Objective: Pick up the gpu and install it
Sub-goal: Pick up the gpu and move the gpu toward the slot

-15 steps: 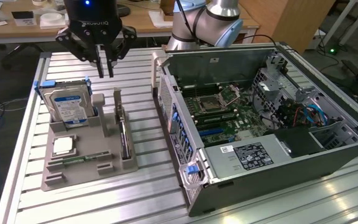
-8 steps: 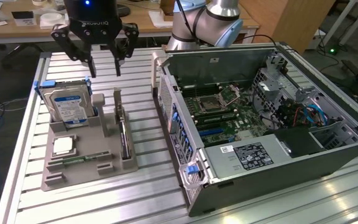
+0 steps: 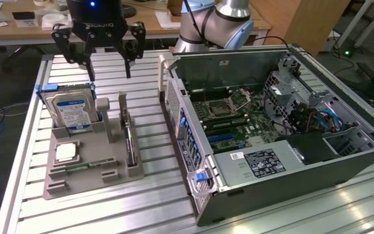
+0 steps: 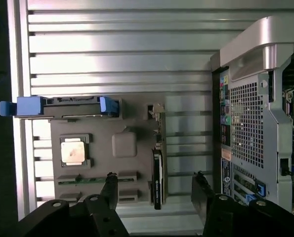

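**Overhead, the open gripper is straddling the gpu's line**

The gripper [image 3: 109,73] is hanging in the upper left of the exterior view, above the far end of the grey holder tray [image 3: 89,184]. Its fingers are standing spread wide and carrying nothing.

The gpu [image 3: 130,142] is sitting on edge in a slot along the tray's side nearest the computer case [image 3: 233,68]. Its silver bracket is pointing up at the far end. In that frame it is lying below the gripper and a little toward the lower right, not touching it.

In the wrist view the gpu [image 4: 157,168] is showing as a thin dark strip. Its long axis is running parallel to the case wall [image 4: 245,123] and crossing the line between the two fingers. One finger is showing on either side of the strip, with clear gaps to it, so the opening is facing the card's thin width.

The blue-labelled hard drive [image 3: 73,111] is standing upright in the tray, well to the side of the card.
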Robot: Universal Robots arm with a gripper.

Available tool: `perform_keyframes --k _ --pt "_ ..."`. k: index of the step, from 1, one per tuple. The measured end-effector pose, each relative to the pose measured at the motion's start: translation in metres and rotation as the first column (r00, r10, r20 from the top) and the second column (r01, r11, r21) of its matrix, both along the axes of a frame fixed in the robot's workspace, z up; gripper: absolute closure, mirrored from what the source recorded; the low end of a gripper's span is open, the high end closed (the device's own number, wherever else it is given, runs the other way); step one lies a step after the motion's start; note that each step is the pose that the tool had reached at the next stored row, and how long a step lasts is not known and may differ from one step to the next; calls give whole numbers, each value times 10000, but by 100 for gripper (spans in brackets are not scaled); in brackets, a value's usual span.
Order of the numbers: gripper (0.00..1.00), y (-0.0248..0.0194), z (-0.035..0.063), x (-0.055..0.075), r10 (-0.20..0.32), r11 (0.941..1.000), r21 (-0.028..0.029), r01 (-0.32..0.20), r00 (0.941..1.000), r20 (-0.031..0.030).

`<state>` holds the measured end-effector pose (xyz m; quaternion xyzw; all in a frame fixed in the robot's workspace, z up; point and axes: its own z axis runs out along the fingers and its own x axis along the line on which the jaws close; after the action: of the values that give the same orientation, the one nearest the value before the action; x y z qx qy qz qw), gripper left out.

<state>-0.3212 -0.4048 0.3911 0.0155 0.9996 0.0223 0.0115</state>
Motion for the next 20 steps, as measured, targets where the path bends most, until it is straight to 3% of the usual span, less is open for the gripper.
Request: perform_keyframes --k 3,14,20 --pt "29 -8 -24 1 266 9996 -1 -266 9996 -3" --pt "29 -105 -164 2 519 9987 -8 -519 9986 -18" --pt "29 -184 -266 2 537 9986 -14 -537 9986 -18"
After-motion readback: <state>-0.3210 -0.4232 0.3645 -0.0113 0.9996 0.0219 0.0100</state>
